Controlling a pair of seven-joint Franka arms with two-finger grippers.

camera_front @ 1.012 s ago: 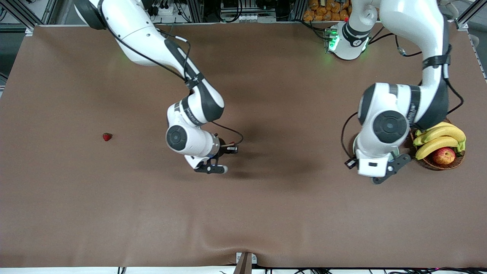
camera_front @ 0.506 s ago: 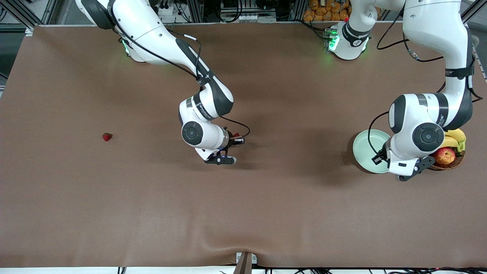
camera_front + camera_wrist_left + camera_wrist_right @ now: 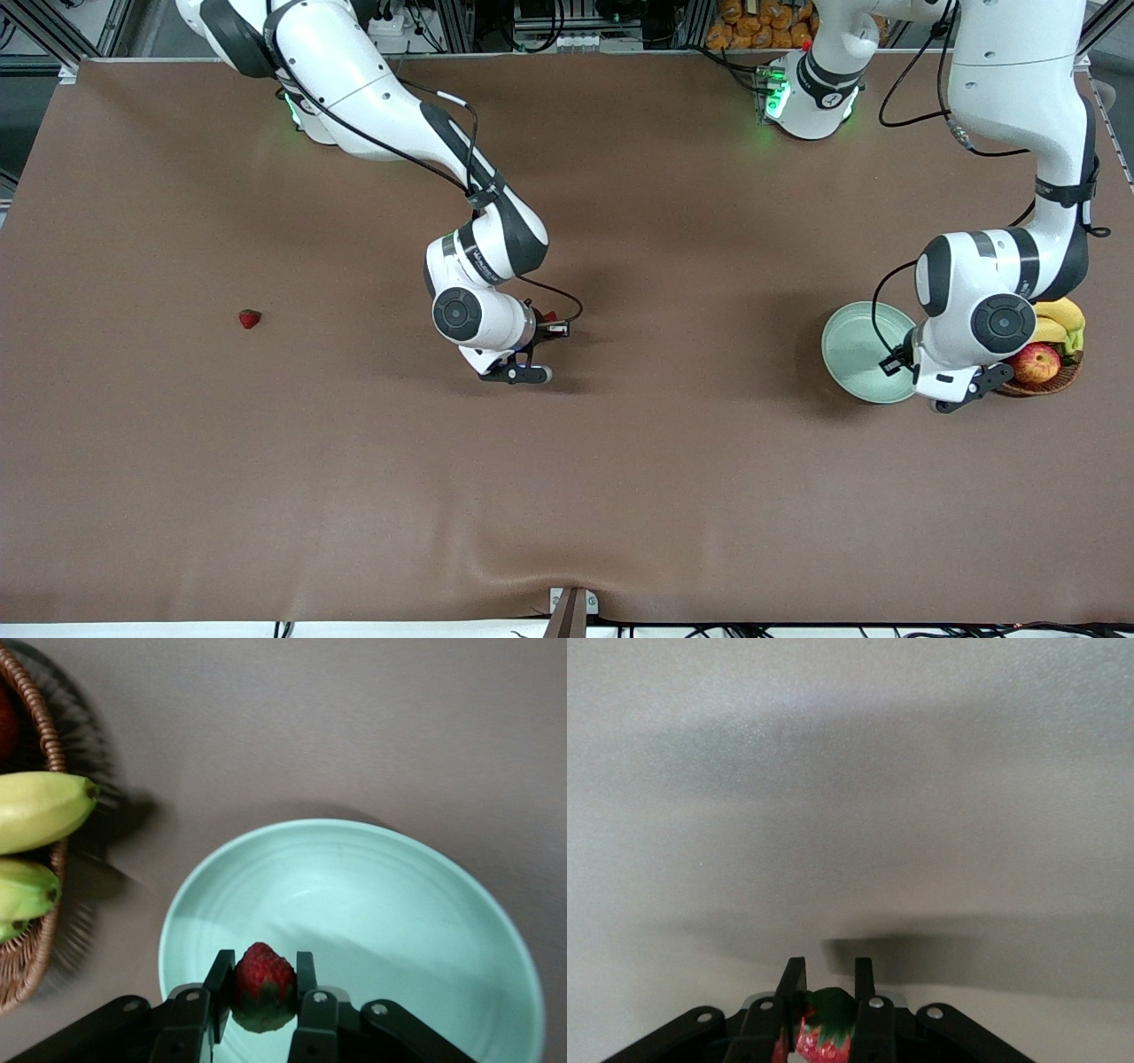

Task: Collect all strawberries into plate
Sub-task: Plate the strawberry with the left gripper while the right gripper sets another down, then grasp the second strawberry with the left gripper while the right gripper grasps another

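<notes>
Three strawberries, one plate, one basket.

White arms, black joints, cables

Wicker basket w/ bananas, apple

Brown mat covers the table, aluminium framing along its edge
</notes>
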